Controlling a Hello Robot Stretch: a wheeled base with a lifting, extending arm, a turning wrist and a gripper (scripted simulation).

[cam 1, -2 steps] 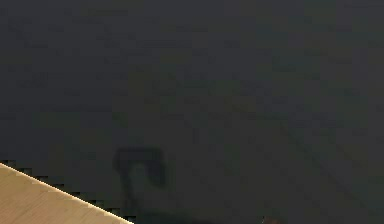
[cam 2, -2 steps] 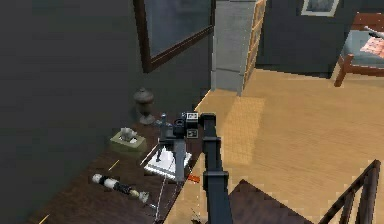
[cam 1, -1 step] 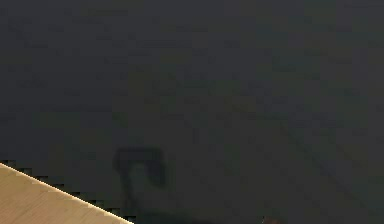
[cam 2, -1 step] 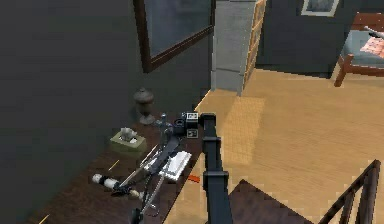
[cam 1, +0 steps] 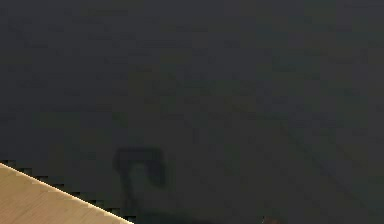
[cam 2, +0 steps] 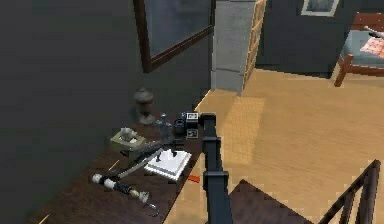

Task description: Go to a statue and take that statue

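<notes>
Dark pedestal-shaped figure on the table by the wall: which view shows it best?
The arm side view: the dark figure stands upright on the dark table, whole and unobstructed. The forward view looks at a dark wall and a pale corner.

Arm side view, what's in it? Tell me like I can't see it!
The robot's dark square arm stretches out at a dark wooden table, its gripper among small things: a white notepad, a rod with white ends and, farther out by the dark wall, a small dark grey urn-shaped statue. Light wooden floor lies to the right.
</notes>
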